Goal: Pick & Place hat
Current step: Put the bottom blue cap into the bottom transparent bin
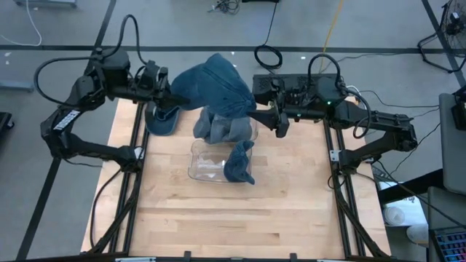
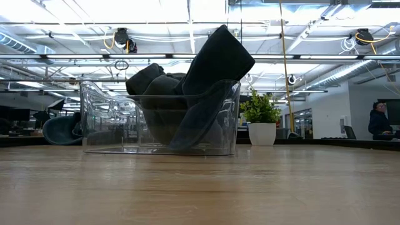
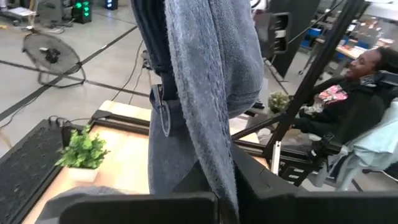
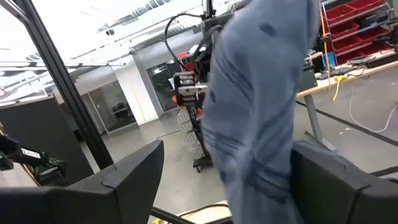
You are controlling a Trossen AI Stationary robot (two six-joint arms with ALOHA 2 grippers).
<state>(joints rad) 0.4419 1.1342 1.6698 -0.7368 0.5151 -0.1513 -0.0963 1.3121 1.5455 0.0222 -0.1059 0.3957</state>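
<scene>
A blue denim hat (image 1: pixel 215 91) hangs in the air over a clear plastic bin (image 1: pixel 204 169) at the table's middle. My left gripper (image 1: pixel 169 98) is shut on the hat's left side. My right gripper (image 1: pixel 266 116) stands open at its right side, with the cloth (image 4: pixel 261 106) between the spread fingers. More blue hats lie in the bin (image 2: pixel 100 125), and one (image 1: pixel 240 164) is draped over its near right rim. Another blue hat (image 1: pixel 162 122) lies on the table at the far left, under my left gripper. My left gripper pinches a fold of the hat's cloth (image 3: pixel 217 180) between its two shut fingers, coming nearly level from the table's left. The cloth rises slack out of the fingers and spreads toward the right arm; whether its lower end touches the pile in the bin cannot be told. My right gripper has the cloth close by one finger (image 4: pixel 329 174); I cannot tell whether it touches.
A small potted plant (image 2: pixel 261 122) stands at the table's far edge. Black frame rails (image 1: pixel 138 167) run along both sides of the table. A person (image 3: pixel 367 68) sits beyond the table. The near half of the wooden top (image 1: pixel 233 218) is bare.
</scene>
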